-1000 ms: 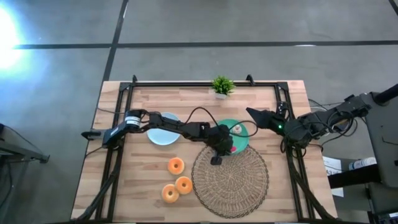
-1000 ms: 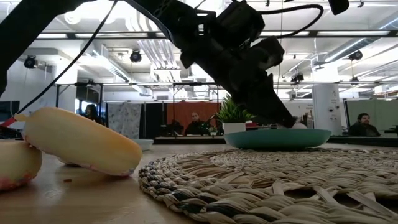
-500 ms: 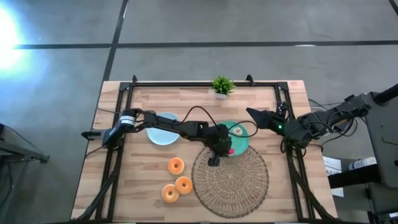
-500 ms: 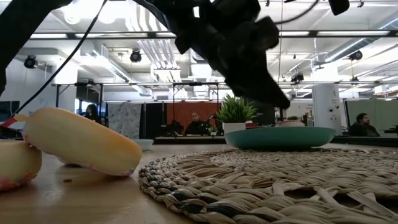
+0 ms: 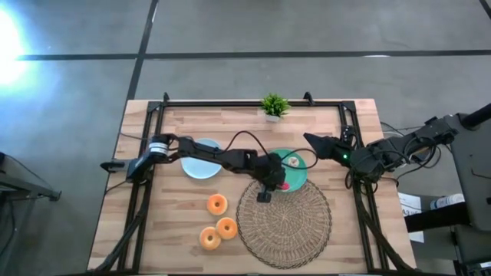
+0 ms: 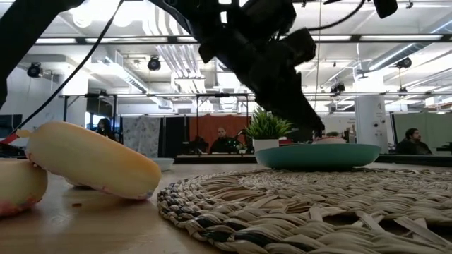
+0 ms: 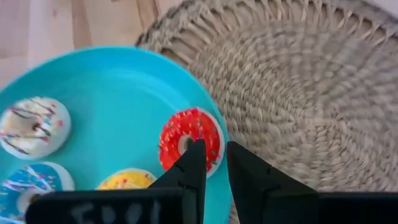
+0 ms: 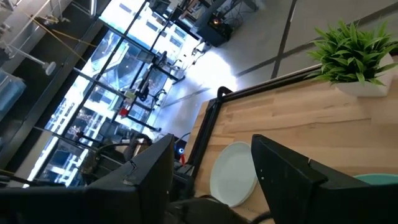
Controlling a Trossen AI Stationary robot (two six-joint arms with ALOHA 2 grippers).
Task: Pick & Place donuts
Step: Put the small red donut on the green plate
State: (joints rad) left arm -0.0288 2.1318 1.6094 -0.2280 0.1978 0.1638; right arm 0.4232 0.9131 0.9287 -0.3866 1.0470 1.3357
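Several small iced donuts lie on the teal plate (image 7: 112, 87): a white one (image 7: 34, 124), a blue one (image 7: 25, 193) and a yellow one (image 7: 127, 180). Three orange donuts (image 5: 217, 205) rest on the bare wood left of the woven mat. My left gripper (image 7: 214, 158) hovers above the plate's near rim, fingers a narrow gap apart and holding the red donut by its edge. In the high view my left gripper (image 5: 265, 192) is at the mat's far edge. My right gripper (image 8: 217, 168) waits open at the table's right side (image 5: 313, 141).
The large woven mat (image 5: 284, 218) fills the table's near middle. A pale blue plate (image 5: 201, 159) sits at the left under my left arm. A small potted plant (image 5: 274, 106) stands at the far edge. In the low view two donuts (image 6: 92, 162) loom close at the left.
My left gripper has risen a little off the teal plate's rim, as the low view shows; the red donut has risen with it, and the other donuts on the plate stay in place.
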